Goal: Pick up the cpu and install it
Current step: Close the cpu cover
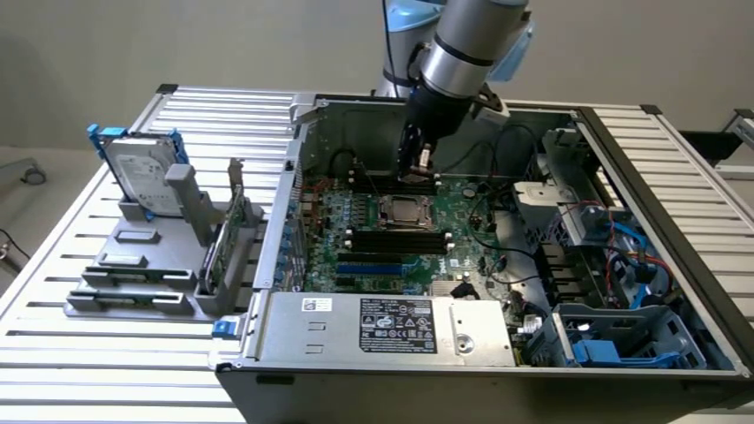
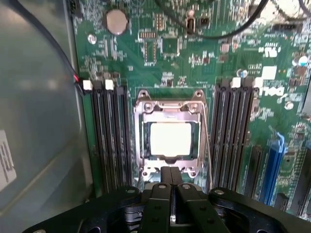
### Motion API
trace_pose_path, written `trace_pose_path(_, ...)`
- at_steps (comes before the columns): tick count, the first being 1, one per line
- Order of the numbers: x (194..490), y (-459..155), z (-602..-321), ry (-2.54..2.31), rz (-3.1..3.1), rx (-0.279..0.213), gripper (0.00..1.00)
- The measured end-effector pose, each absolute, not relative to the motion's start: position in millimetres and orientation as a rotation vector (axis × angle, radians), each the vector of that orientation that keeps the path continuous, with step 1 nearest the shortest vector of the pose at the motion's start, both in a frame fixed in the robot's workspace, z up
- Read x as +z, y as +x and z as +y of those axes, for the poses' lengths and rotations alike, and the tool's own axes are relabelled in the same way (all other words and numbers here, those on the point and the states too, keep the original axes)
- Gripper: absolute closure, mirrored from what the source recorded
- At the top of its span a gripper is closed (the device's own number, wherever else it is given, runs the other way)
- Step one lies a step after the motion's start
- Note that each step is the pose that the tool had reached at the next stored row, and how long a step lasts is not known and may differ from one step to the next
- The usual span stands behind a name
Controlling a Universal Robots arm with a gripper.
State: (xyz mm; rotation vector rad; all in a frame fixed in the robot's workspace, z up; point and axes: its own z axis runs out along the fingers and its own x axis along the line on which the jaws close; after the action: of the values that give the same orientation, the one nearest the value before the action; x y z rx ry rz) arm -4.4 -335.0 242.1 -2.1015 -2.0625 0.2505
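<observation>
Already the cpu (image 2: 170,139) sits socketed (board (image 2: 194,58) marked Dell), tool (image 2: 170,171) closed alongside.

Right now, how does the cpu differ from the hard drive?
The cpu is small and square; the hard drive is larger and oblong. The cpu lies flat in the motherboard socket inside the case; the hard drive stands upright in a grey rack outside it, with blue brackets. Both are silver-grey.
</observation>
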Motion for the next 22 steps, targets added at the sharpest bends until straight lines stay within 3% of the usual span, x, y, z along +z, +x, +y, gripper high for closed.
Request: trace_pose_path(22,209,-15,-335,-2.084,-2.045,0.281,0.89)
